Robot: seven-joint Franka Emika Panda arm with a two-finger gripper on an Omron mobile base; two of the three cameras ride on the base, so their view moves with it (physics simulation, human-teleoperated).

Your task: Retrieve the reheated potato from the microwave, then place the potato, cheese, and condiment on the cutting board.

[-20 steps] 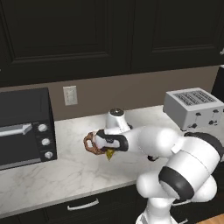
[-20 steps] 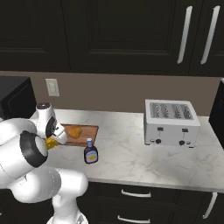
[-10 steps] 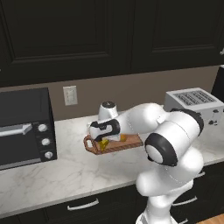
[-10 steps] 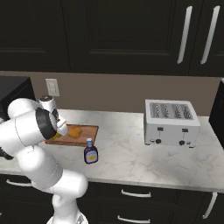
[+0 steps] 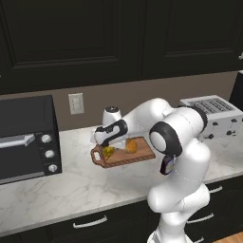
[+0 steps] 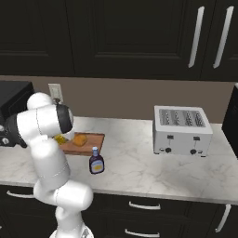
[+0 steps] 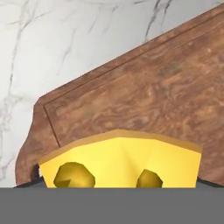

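Observation:
My gripper [image 5: 107, 142] reaches left over the handle end of the reddish-brown cutting board [image 5: 142, 154] and is shut on the yellow cheese [image 5: 110, 152]. In the hand view the cheese [image 7: 120, 159] fills the gap between the fingertips of the gripper [image 7: 117, 181], low over the cutting board [image 7: 153, 87]; contact with the wood cannot be told. The orange-brown potato [image 5: 131, 146] lies on the board's middle. The condiment [image 6: 96, 162] bottle stands on the counter in front of the cutting board [image 6: 93, 138], beside the potato [image 6: 80, 139] and cheese [image 6: 59, 138]. The microwave is out of view.
A black toaster oven [image 5: 23, 137] with knobs stands at the left of the marble counter. A silver toaster [image 6: 182, 130] sits at the right. Dark cabinets hang above, and a wall outlet [image 5: 76, 103] is behind the board.
The arm's elbow has swung up and toward the back right. The gripper has stayed over the board's handle end with the cheese in it, shifting only slightly.

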